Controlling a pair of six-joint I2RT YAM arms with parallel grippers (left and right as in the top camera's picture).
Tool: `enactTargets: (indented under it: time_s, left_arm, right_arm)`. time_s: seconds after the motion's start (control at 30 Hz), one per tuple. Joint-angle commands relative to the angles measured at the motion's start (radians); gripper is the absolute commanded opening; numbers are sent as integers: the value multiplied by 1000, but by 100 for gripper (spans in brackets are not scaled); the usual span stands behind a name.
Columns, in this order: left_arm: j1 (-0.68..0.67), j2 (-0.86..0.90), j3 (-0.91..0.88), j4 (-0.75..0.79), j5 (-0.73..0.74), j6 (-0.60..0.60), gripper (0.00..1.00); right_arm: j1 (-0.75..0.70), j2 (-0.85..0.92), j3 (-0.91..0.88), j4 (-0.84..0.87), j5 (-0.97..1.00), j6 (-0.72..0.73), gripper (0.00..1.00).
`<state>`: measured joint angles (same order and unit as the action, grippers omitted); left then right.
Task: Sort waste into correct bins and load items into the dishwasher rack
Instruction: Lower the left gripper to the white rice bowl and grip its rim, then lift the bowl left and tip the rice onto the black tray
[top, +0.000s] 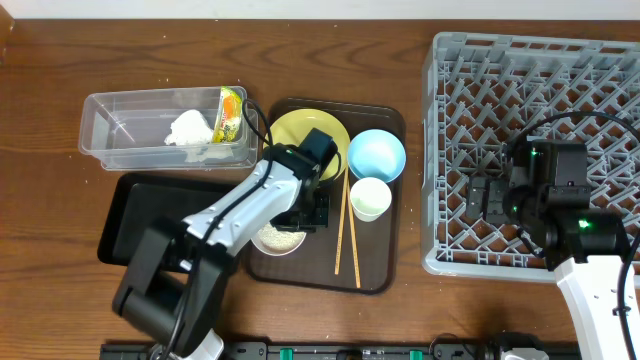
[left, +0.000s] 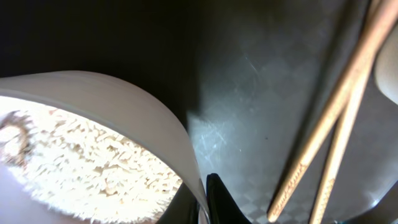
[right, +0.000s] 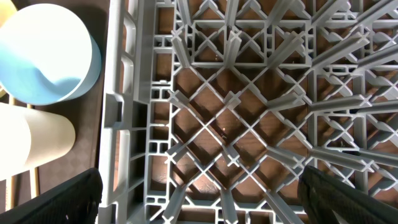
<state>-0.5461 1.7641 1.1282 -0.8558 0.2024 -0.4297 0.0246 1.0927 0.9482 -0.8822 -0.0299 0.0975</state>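
Overhead: chopsticks (top: 344, 225) lengthwise on tray (top: 388, 255), tips perhaps rearward.

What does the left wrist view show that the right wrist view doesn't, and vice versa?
Left wrist only: the white bowl of rice, its rim pinched by the left gripper. Right wrist only: the dishwasher rack, blue bowl, and the open right gripper. Both: the brown tray, and probably the pale cup and chopsticks.
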Motion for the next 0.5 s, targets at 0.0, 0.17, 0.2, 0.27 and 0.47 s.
enactTargets:
  time_s: [0.0, 0.17, 0.2, 0.27, 0.47]
  left_arm:
    - [2, -66, 34, 4, 14, 6, 6]
    - [23, -182, 35, -23, 15, 52, 6]
    - [39, -206, 35, -33, 19, 61, 6]
    - [85, -248, 35, -50, 34, 79, 6]
    - [307, -333, 35, -68, 187, 229, 6]
  right_arm:
    - [9, -11, 20, -1, -4, -6, 99]
    - [9, -11, 20, -1, -4, -6, 99]
    - [9, -11, 20, -1, -4, -10, 99]
    - [9, -11, 20, -1, -4, -10, 99]
    - [9, -11, 20, -1, -4, -10, 99]
